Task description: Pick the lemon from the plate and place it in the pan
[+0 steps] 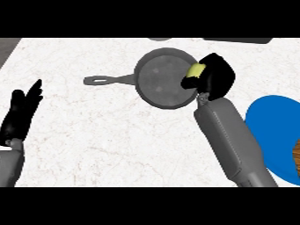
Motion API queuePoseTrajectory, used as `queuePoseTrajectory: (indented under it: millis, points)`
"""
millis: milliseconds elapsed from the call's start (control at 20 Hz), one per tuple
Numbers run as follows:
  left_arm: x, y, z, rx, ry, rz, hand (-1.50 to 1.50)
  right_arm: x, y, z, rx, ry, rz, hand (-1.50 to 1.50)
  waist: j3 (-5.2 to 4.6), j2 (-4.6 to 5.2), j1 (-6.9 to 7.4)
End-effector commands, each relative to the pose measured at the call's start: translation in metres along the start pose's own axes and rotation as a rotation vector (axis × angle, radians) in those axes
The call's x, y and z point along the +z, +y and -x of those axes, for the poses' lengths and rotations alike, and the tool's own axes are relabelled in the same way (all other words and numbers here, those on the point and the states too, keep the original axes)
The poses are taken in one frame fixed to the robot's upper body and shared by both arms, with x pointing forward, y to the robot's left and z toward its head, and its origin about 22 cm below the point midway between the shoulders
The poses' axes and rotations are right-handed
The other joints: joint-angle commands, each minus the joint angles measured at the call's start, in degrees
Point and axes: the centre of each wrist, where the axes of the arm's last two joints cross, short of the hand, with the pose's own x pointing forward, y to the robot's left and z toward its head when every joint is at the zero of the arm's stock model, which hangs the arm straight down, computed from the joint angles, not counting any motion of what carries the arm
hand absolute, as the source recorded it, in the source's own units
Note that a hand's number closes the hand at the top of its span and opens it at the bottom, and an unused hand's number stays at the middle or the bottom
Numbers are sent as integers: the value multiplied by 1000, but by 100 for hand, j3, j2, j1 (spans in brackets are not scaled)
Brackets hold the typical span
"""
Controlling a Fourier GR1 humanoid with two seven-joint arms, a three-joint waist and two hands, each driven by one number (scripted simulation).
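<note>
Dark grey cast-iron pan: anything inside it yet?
The dark grey cast-iron pan shows only bare base. The yellow lemon sits in the curled black right hand over the pan's right rim. Whatever lies beneath that hand is hidden.

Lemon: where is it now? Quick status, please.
Right robot hand shut on lemon, over pan rim. Left robot hand open, resting at left. Plate behind arm; nothing in the way.
</note>
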Motion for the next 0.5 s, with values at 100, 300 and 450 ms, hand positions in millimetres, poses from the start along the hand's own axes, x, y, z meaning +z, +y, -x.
queuePoseTrajectory:
  millis: [100,300,450]
  points:
    - [-2,2,-10,0,-13,6,0,-19,15,4,-237,171,15,-150,14,31,139]
    - [-5,-8,-11,8,-19,41,0,-18,33,14,-247,173,-22,-150,13,90,243]
    - [-9,-13,-23,-2,-28,36,0,-23,32,2,-291,153,1,-150,10,68,183]
